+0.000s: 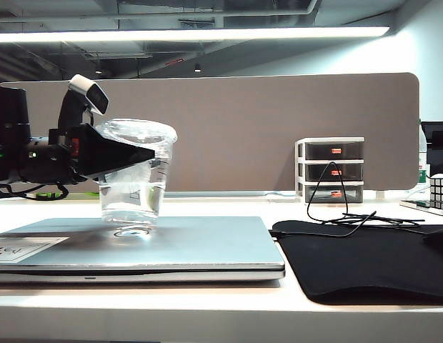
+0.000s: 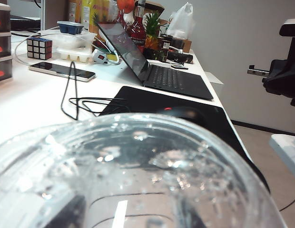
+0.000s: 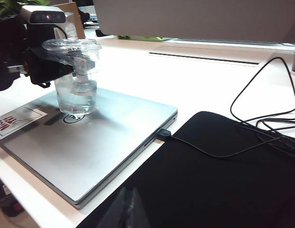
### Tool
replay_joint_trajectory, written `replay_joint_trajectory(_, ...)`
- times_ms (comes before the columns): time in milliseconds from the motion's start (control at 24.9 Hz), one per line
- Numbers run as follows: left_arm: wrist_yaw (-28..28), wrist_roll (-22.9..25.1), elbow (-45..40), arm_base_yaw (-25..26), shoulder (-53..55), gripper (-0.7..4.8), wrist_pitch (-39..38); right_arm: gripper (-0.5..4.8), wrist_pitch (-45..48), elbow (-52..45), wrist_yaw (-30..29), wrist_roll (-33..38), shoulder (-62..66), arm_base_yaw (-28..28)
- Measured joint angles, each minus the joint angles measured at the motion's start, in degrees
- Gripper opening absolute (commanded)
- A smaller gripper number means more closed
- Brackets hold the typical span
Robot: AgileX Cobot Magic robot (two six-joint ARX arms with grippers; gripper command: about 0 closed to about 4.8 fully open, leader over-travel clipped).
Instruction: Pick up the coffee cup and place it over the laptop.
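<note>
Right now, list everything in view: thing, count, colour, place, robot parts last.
coffee cup: one, clear plastic, over the closed laptop's lid, gripped near its rim.
laptop: one, silver-grey, closed, on the white table, left of the mat.
mat: one, black, right of the laptop.
cable: one, black, looping across the mat.
drawer unit: one, white with dark drawers, against the divider.
puzzle cube: one, multicoloured, far right edge.
phone: one, dark, beside the cube.
open laptop: one, black, farther along the table.
left end effector: black, closed on the cup.
right end effector: not clearly visible.
</note>
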Motion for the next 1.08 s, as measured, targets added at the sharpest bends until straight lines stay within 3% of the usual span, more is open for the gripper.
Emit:
replay_joint_trajectory(160, -1.57, 0.81, -1.2, -1.68, -0.35, 2.34, 0.09, -0.06, -0.02, 0.0, -1.18, 0.0, 0.0, 0.02)
replay_joint_trajectory(321, -3.56, 3.82, -3.54, -3.02, -0.72, 3.15, 0.26, -0.06, -0.02, 0.0, -2.38, 0.0, 0.0, 0.0)
replay_joint_trajectory(481, -3.74, 5.01, -5.09, -3.04, -0.72, 3.27, 0.28, -0.06, -0.02, 0.0, -2.62, 0.0, 0.0, 0.0)
replay_joint_trajectory(561, -3.78, 5.09, -6.01, -2.99, -0.79, 3.69, 0.28, -0.06, 0.0, 0.0, -2.64, 0.0, 0.0, 0.0)
replay_joint_trajectory(601, -3.67, 5.14, -6.32, -2.99, -0.81, 4.27, 0.28, -0.06, 0.0, 0.0, -2.67, 0.0, 0.0, 0.0)
replay_joint_trajectory(681, -3.19, 5.14, -7.1, -2.99, -0.9, 4.78, 0.28, -0.06, -0.02, 0.0, -2.64, 0.0, 0.0, 0.0)
replay_joint_trajectory(1082, -1.4, 5.46, -7.52, -2.56, -0.92, 4.79, 0.28, -0.06, 0.0, 0.0, -2.69, 0.0, 0.0, 0.0)
